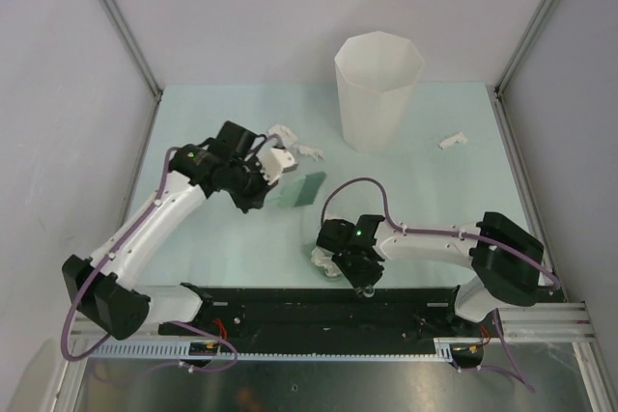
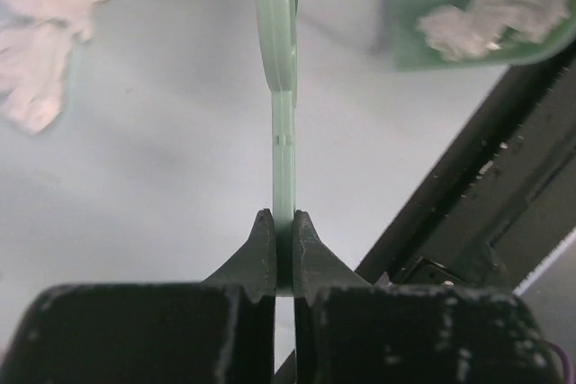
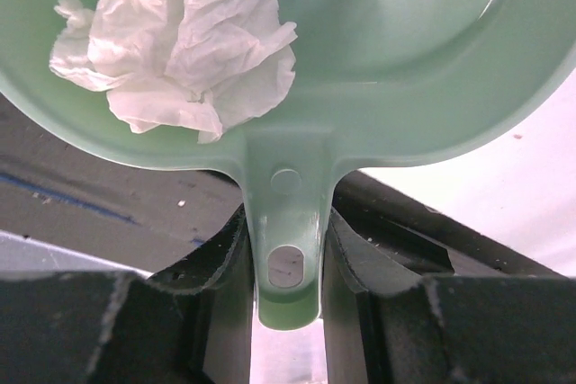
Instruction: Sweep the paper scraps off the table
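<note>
— Pincers?
— The left pincer point(image 2: 283, 227) is clamped on a thin green paddle point(image 2: 284, 123), edge-on, long axis straight ahead. The right pincer point(image 3: 286, 258) grips the handle of the dustpan point(image 3: 414, 69).
— And the paper scraps point(image 2: 40, 51)?
— One wad point(image 3: 180, 42) lies in the dustpan just ahead of the right pincer; the overhead and left wrist views show a scrap point(image 1: 451, 139) well apart from it on the bench point(image 1: 435, 200).

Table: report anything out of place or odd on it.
One paper scrap lies alone on the table, right of the white bin, far from the other scraps near the left hand. Nothing looks spilled or damaged.
</note>
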